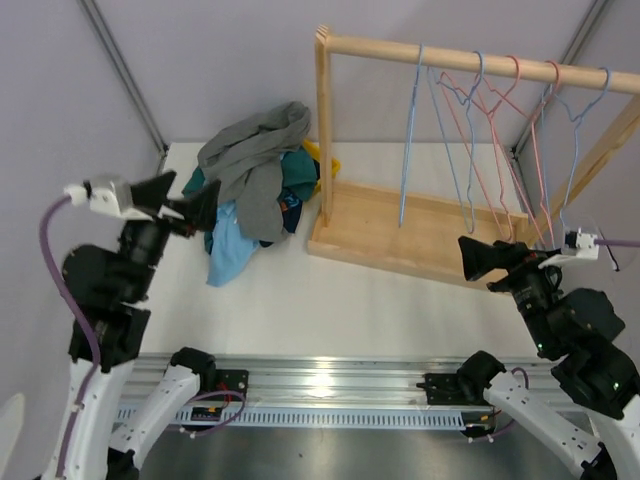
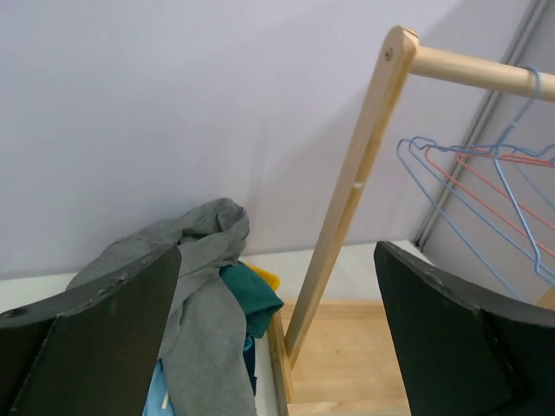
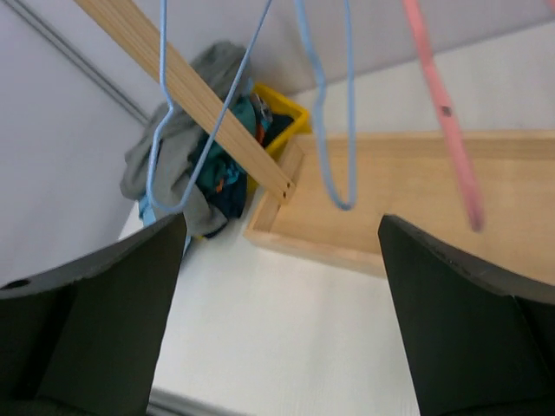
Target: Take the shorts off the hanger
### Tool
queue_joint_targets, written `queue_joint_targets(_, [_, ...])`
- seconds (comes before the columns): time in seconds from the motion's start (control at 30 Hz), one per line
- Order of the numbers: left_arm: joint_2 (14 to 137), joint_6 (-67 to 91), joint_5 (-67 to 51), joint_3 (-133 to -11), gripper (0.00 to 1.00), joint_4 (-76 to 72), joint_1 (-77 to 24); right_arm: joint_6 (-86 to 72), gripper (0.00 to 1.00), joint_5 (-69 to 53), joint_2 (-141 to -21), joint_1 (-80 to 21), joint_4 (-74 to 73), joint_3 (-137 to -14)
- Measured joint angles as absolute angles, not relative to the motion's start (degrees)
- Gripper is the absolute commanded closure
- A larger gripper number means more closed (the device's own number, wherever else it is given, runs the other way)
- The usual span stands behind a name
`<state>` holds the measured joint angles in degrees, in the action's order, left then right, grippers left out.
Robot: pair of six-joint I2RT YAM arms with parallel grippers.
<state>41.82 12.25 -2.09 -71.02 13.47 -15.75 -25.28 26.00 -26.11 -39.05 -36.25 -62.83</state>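
Note:
The shorts lie in a heap [image 1: 250,185] at the back left of the table: grey shorts [image 1: 255,150] on top, light blue [image 1: 228,250], dark teal [image 2: 251,296] and navy under them. The heap also shows in the right wrist view [image 3: 186,160]. Several bare wire hangers [image 1: 480,130], blue and pink, hang on the wooden rack's rail [image 1: 470,58]. My left gripper [image 1: 188,207] is open and empty beside the heap. My right gripper [image 1: 478,258] is open and empty near the rack's base, under the hangers.
The wooden rack has an upright post [image 1: 323,130] and a tray-like base [image 1: 400,235]. A yellow bin [image 3: 290,117] sits behind the heap. White table surface [image 1: 330,300] lies between the arms. A metal rail [image 1: 330,385] runs along the near edge.

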Motion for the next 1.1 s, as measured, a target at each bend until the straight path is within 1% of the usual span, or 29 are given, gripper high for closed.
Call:
queue_joint_targets(0.07, [32.9, 12.8, -2.1, -60.2, 0.01, 11.6, -16.0, -24.9, 0.01, 25.1, -20.2, -39.0, -35.2, -58.1])
queue_joint_targets(0.17, [27.3, 13.6, -1.4, -47.6, 0.01, 14.1, -16.2, -24.9, 0.01, 24.7, -12.5, -39.0, -34.1, -51.6])
queue_joint_targets(0.23, [24.3, 13.8, -0.1, -40.9, 0.01, 17.5, -16.3, -25.0, 0.01, 25.1, -8.6, -39.0, -34.0, -48.3])
queue_joint_targets(0.3, [21.5, 14.2, 1.5, -37.7, 0.01, 21.8, -16.6, -25.6, 0.01, 25.8, -4.8, -39.0, -34.8, -45.5])
queue_joint_targets(0.4, [18.3, 14.7, 3.3, -38.2, 0.01, 24.6, -16.9, -26.3, 0.01, 27.1, -2.8, -39.2, -35.6, -44.0])
queue_joint_targets(0.5, [16.4, 14.4, 5.0, -40.5, 0.01, 25.5, -16.9, -26.3, 0.01, 28.0, -4.1, -39.3, -36.0, -44.6])
queue_joint_targets(0.63, [13.9, 14.3, 7.2, -40.5, 0.01, 27.2, -16.9, -25.7, 0.01, 28.7, -6.2, -39.3, -37.5, -46.0])
queue_joint_targets(0.87, [15.3, 13.9, 7.1, -40.3, 0.01, 29.3, -16.9, -25.0, 0.01, 32.9, -3.3, -39.4, -41.8, -47.9])
queue_joint_targets(1.1, [17.8, 13.9, 6.7, -40.2, 0.01, 30.8, -17.0, -24.2, 0.01, 31.6, -2.8, -37.8, -41.7, -47.4])
